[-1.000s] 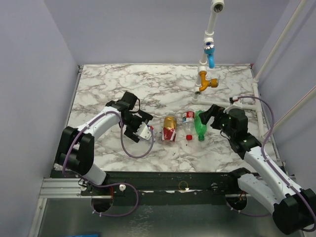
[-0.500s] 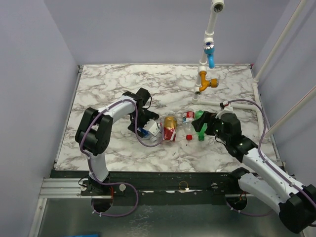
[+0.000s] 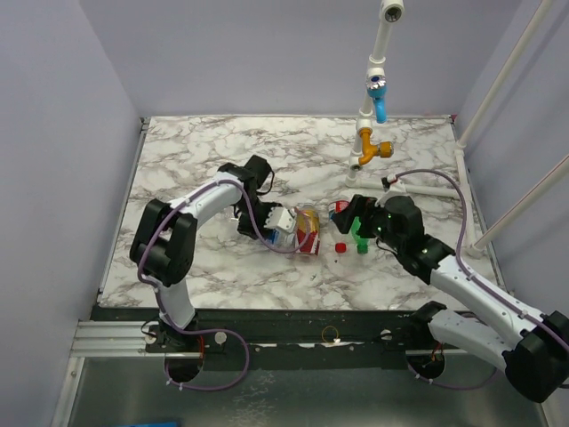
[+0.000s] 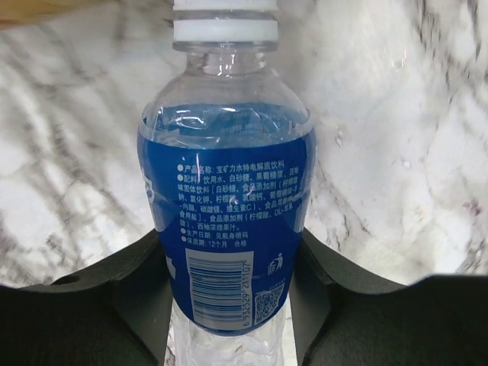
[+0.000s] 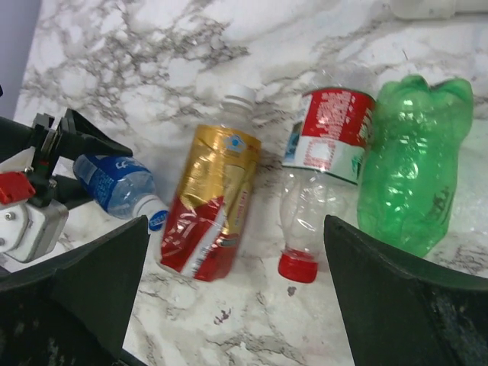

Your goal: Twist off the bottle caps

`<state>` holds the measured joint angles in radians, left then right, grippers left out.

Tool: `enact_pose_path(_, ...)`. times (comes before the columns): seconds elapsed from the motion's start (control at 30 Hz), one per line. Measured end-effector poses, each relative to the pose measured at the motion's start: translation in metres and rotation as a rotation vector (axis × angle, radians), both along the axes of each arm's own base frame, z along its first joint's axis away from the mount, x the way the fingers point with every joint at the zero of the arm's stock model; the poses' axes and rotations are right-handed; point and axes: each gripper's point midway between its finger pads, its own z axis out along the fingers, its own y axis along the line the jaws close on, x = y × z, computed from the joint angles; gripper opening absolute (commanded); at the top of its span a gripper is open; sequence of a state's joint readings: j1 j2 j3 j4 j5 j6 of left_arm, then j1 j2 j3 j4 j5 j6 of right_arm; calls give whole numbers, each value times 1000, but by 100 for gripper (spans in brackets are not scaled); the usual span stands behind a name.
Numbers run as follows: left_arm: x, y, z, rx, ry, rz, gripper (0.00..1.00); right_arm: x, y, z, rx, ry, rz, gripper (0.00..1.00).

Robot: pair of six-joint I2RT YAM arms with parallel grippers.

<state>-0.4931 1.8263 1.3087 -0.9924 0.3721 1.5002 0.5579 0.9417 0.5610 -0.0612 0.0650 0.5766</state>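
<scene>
Wears white shells over black joints on left arm (image 3: 197, 206) and right arm (image 3: 476, 289), trails a thin purple cable (image 3: 427, 172) in loops beside each, and ends in broad, matte black fingers (image 4: 130, 297).

White marble table (image 3: 196, 160) veined in grey, lavender walls (image 3: 71, 133) around it; at centre the amber bottle (image 5: 213, 202), label gold above and red below, under a white cap (image 5: 239, 94); to its left the blue-label bottle (image 4: 226, 221), clear, its deep blue label printed with white characters and a barcode, its pale cap (image 5: 155, 218) white touched with blue; just right of the amber bottle, the red-label bottle (image 5: 324, 149), clear, banded red and white, with a red cap (image 5: 296, 267); beyond that, the green bottle (image 5: 412, 168), green throughout; behind the amber bottle to the right, a white pipe (image 3: 380, 40) with a blue fitting (image 3: 380, 107) and an orange fitting (image 3: 375, 151); left arm (image 3: 200, 203) and right arm (image 3: 471, 285) white and black, cables (image 3: 462, 191) purple.
</scene>
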Motion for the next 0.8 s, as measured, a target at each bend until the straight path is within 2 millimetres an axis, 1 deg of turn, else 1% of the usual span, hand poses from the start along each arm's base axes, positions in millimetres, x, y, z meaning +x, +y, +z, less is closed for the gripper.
enact_pose_path(0.1, 2, -13, 28, -87, -5, 153, 44, 8, 8, 24, 31, -39, 6, 100)
enact_pose_path(0.13, 5, -20, 45, -136, -22, 203, 44, 12, 12, 34, 46, -54, 11, 100)
enact_pose_path(0.17, 7, -27, 66, -198, -36, 269, 44, 16, 16, 46, 62, -71, 15, 100)
enact_pose_path(0.2, 8, -31, 78, -237, -50, 297, 44, 19, 19, 56, 75, -86, 21, 100)
enact_pose_path(0.23, 10, -38, 107, -320, -81, 360, 44, 23, 24, 69, 93, -102, 29, 100)
enact_pose_path(0.27, 10, -42, 128, -382, -104, 399, 45, 28, 30, 86, 119, -126, 43, 100)
enact_pose_path(0.33, 8, -49, 168, -506, -138, 471, 45, 35, 41, 115, 162, -169, 62, 100)
enact_pose_path(0.37, 5, -51, 191, -584, -162, 505, 46, 39, 48, 133, 192, -196, 77, 100)
enact_pose_path(0.43, -4, -52, 224, -700, -175, 563, 46, 43, 59, 158, 237, -234, 101, 100)
enact_pose_path(0.47, -7, -53, 235, -745, -174, 588, 46, 44, 66, 169, 257, -251, 117, 100)
enact_pose_path(0.53, -13, -53, 247, -804, -162, 629, 46, 42, 81, 186, 291, -273, 151, 99)
enact_pose_path(0.63, -14, -54, 253, -856, -121, 695, 46, 36, 105, 192, 299, -275, 196, 99)
enact_pose_path(0.7, -15, -53, 248, -852, -105, 720, 47, 34, 122, 192, 303, -273, 217, 98)
enact_pose_path(0.8, -16, -51, 239, -846, -78, 757, 47, 32, 131, 191, 302, -275, 222, 97)
